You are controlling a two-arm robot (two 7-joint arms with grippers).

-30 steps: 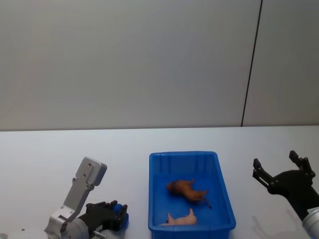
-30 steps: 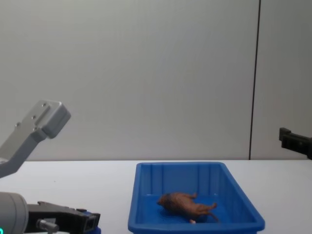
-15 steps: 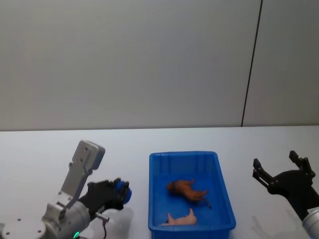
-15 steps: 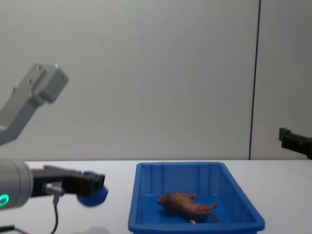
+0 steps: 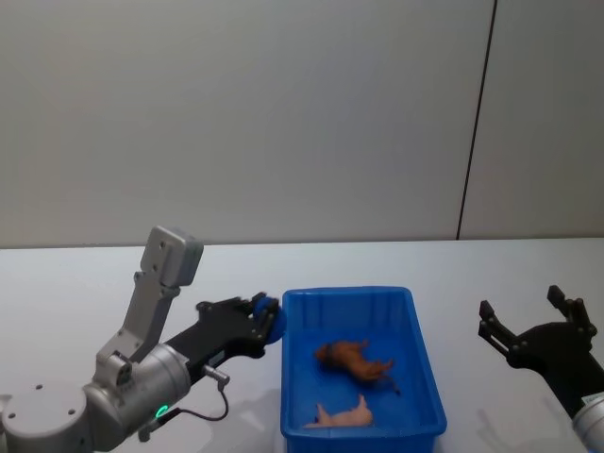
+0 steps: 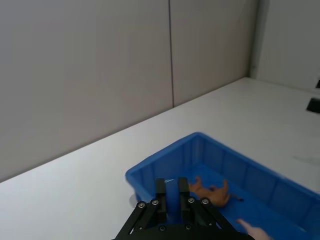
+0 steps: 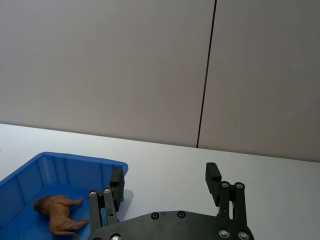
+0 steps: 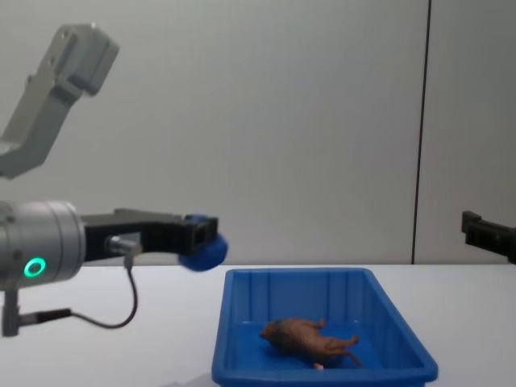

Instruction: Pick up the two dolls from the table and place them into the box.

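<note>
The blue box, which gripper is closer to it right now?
Left. The left gripper, holding the blue doll, hangs just beside the box's left rim. The right gripper sits open, well off to the box's right.

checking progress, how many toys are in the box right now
2: a brown lion mid-box and a pink figure at its near end. A blue doll is in the left gripper, beside the rim.

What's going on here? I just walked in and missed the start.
The robot is putting toys into the blue bin. Its left gripper is shut on the blue doll and holds it in the air just left of the bin's rim. The lion already lies inside the bin, next to a pink toy. The right gripper hangs open off to the bin's right, holding nothing.
</note>
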